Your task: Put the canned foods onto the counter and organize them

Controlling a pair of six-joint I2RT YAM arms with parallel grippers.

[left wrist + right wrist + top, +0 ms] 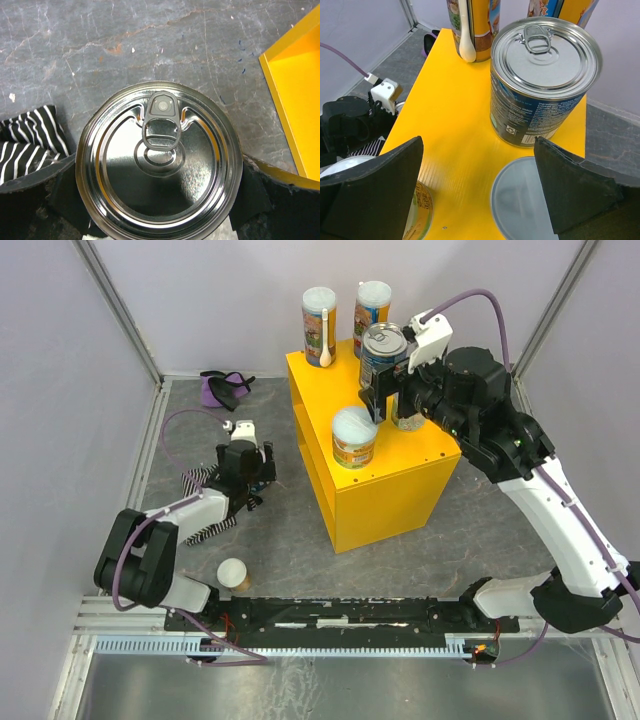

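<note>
Straddling silver-topped can (160,165), L gripper (156,194), can't tell if clamped; R gripper (477,145) apart over counter (445,100).

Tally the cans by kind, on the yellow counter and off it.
Tall tubes: 2
Silver-topped tins: 2
Short pale-lidded tubs: 3
Total: 7
</note>
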